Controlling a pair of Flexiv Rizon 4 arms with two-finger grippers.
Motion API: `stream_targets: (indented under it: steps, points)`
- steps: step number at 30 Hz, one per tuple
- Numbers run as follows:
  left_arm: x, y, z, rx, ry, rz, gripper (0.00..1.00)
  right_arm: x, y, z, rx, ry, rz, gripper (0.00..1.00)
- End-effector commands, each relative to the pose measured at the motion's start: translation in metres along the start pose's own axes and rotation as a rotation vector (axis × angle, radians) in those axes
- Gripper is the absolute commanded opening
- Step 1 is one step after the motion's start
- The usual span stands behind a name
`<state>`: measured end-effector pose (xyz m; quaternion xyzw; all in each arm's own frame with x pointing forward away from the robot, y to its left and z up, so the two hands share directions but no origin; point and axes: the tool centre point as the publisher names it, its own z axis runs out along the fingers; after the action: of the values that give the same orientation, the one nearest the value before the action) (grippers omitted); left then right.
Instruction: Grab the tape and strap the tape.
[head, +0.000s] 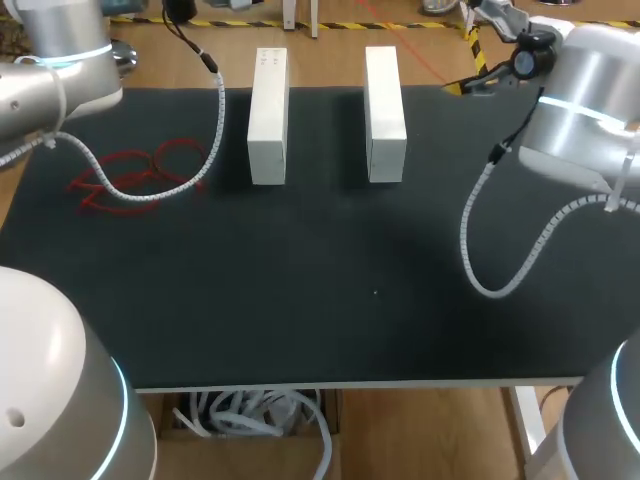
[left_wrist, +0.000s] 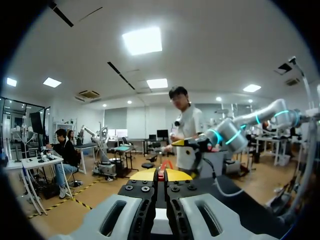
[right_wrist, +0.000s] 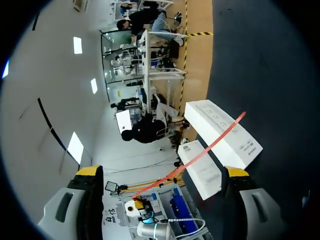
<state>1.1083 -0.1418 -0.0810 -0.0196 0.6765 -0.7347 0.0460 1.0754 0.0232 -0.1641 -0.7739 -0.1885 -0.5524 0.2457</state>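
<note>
left wrist view: left gripper (left_wrist: 161, 176) pinching red tape (left_wrist: 161, 172), right gripper (right_wrist: 162, 171) spread wide; risk of slipping free through tugging against coil (head: 140, 175) at 10 o'clock, lying under spiral cable (head: 150, 196).

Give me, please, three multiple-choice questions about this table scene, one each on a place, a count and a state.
1. Where on the black mat does the red tape lie? A my left side; B the middle; C my right side.
2. How many white boxes stand on it? A one; B two; C four.
3. The right gripper is: A open; B shut on a box; C shut on the tape.
Answers: 1 A, its loops lie left of both boxes; 2 B, they stand side by side at the mat's far side; 3 A, its yellow tips stand wide apart.
</note>
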Motion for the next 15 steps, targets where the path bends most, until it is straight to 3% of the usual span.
stream_targets:
  steps: [1, 5, 9, 15]
  points:
    - [0.001, 0.0, 0.0, 0.001, -0.003, 0.001, 0.0, -0.005, -0.006, 0.008, -0.173, 0.169, -0.038, 1.0]
    - [0.001, 0.0, 0.0, 0.001, -0.003, 0.001, 0.0, -0.004, -0.002, 0.011, -0.241, 0.199, -0.016, 1.0]
    - [0.001, 0.0, 0.0, 0.001, -0.003, 0.001, 0.0, -0.006, 0.002, 0.013, -0.311, 0.193, 0.108, 1.0]
    - [0.001, 0.0, 0.0, 0.001, -0.003, 0.001, 0.0, -0.007, 0.006, 0.017, -0.369, 0.185, 0.112, 1.0]
